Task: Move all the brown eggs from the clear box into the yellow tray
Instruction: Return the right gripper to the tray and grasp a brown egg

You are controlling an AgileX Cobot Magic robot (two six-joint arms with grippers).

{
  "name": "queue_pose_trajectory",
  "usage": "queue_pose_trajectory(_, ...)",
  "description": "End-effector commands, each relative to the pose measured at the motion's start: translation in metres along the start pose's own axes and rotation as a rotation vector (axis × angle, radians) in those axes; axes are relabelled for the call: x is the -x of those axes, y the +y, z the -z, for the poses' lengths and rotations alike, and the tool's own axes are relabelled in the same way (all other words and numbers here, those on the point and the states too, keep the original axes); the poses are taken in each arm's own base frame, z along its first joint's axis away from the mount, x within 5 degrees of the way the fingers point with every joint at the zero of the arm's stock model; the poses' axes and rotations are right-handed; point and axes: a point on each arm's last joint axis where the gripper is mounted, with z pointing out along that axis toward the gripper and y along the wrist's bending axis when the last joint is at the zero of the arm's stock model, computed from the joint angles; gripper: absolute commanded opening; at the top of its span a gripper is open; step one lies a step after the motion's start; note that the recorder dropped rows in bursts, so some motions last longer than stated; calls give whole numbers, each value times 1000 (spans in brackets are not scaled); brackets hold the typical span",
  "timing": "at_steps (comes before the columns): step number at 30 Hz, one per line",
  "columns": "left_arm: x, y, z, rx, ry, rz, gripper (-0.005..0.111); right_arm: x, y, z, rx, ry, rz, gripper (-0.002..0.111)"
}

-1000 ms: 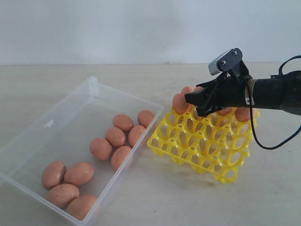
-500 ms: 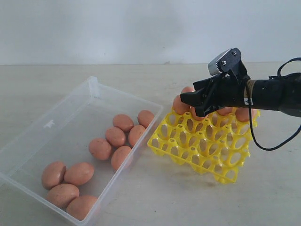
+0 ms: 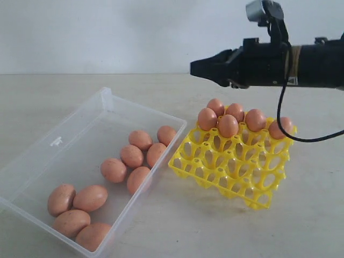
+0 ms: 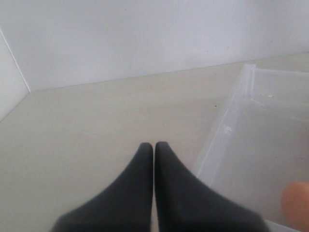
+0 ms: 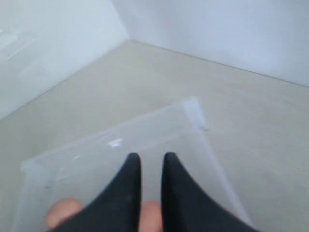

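Exterior: right gripper hangs high over the tray, tips aimed toward the box. Ten eggs sit in the box and six in the tray's back cups. The closest bunch lies down and left of the gripper, just across the box wall.

Left wrist: left gripper is pressed together and empty, just outside the box.

Right wrist: fingers a narrow gap apart with nothing between, two eggs showing past them. I'd say right arm's nearer.
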Motion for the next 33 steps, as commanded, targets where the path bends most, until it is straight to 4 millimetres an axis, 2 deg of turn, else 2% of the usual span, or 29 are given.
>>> queue_pose_trajectory(1, -1, 0, 0, -5, -2, 8, 1, 10, 78, -13, 54, 129, 213, 0)
queue_pose_trajectory(2, -1, 0, 0, -5, -2, 8, 1, 7, 91, -19, 5, 167, 298, 0)
queue_pose_trajectory(5, 0, 0, 0, -6, -4, 8, 1, -3, 113, -38, -219, 236, 547, 0)
queue_pose_trajectory(7, 0, 0, 0, -6, -4, 8, 1, -6, 117, -49, -390, 232, 612, 0)
queue_pose_trajectory(9, 0, 0, 0, -6, -4, 8, 1, -10, 123, -66, -395, 248, 678, 0)
queue_pose_trajectory(13, 0, 0, 0, -6, -4, 8, 1, -10, 111, -102, -425, 278, 661, 0)
queue_pose_trajectory(14, 0, 0, 0, -6, -4, 8, 1, -8, 106, -112, -460, 292, 703, 0)
queue_pose_trajectory(17, 0, 0, 0, -6, -4, 8, 1, 4, 93, -134, -601, 402, 974, 0)
queue_pose_trajectory(19, 0, 0, 0, -6, -4, 8, 1, 17, 88, -137, -752, 541, 1015, 0)
queue_pose_trajectory(22, 0, 0, 0, -6, -4, 8, 1, 26, 84, -143, -771, 711, 842, 0)
queue_pose_trajectory(24, 0, 0, 0, -6, -4, 8, 1, 30, 90, -149, -584, 779, 645, 0)
queue_pose_trajectory(27, 0, -1, 0, -6, -6, 8, 1, 29, 109, -161, -199, 823, 351, 0)
queue_pose_trajectory(29, 0, -1, 0, -6, -6, 8, 1, 24, 116, -167, -71, 866, 261, 0)
queue_pose_trajectory(33, 0, -1, 0, -6, -6, 8, 1, 9, 111, -175, -66, 926, 255, 0)
